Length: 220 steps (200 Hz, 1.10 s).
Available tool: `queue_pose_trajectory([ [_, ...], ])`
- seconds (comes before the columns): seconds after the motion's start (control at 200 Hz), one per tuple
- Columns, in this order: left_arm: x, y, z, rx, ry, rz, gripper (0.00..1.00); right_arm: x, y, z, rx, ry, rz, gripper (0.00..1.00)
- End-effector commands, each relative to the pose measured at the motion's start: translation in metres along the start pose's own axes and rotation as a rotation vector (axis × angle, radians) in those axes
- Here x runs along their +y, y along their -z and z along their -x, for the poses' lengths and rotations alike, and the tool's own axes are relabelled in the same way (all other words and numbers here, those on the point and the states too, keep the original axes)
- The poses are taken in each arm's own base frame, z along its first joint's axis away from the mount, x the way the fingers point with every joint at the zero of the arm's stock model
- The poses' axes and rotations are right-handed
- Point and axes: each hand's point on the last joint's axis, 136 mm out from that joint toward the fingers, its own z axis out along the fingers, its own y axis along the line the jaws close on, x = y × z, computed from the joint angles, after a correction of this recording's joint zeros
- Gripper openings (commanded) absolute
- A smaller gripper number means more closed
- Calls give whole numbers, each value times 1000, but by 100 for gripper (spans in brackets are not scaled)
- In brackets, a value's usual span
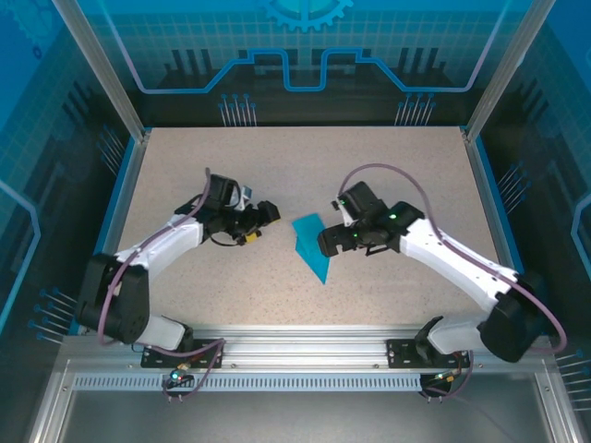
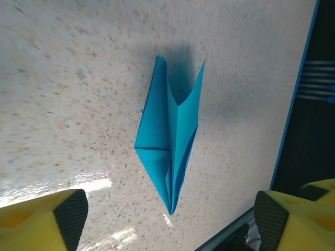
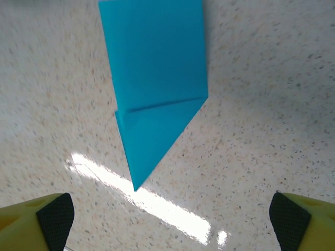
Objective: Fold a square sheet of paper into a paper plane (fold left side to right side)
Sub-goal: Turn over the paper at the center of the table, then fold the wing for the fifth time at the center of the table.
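The square sheet of paper lies folded into a narrow teal-blue paper plane (image 1: 312,242) flat on the speckled table, its sharp tip toward the near edge. In the left wrist view the paper plane (image 2: 170,130) shows layered flaps and a split tail. In the right wrist view the paper plane (image 3: 154,78) shows one smooth side. My left gripper (image 1: 261,224) hovers just left of it, open, its yellow fingers wide apart (image 2: 170,222) with nothing between them. My right gripper (image 1: 328,243) sits at the plane's right edge, open (image 3: 168,225) and holding nothing.
A blue rim (image 1: 485,198) borders the table, with aluminium frame posts (image 1: 102,69) at the back corners. A metal rail (image 1: 305,346) carrying the arm bases runs along the near edge. The table's blue edge (image 2: 296,99) lies well away from the plane.
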Motion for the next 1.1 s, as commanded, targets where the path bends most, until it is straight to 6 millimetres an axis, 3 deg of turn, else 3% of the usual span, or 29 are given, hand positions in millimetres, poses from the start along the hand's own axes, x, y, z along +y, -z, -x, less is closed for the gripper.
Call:
queue_pose_trajectory([
  [0.0,-21,-25,1,50,-37,-61,86,-1,9,22,-136,-116,111,100],
  [0.22,-23,-79,1,124,-68,-44,79,-20,9,19,-181,-265,233,100],
  [0.235,-23,-83,1,130,-70,-43,79,-22,3,12,-163,-276,237,100],
  [0.345,-28,-102,2,154,-97,-54,68,-23,-3,7,-161,-312,323,100],
  [0.445,-29,-113,1,172,-132,-50,53,-25,-11,5,-170,-322,359,100],
  [0.575,-24,-114,1,172,-186,-29,29,-25,-20,6,-196,-296,380,100],
  [0.7,-22,-107,-3,168,-260,-33,16,-22,-28,10,-194,-238,403,100],
  [0.785,-25,-100,-8,166,-310,-60,12,-19,-37,12,-154,-213,449,99],
  [1.095,-44,-79,-33,192,-428,-224,7,-11,-79,22,-90,-171,615,82],
])
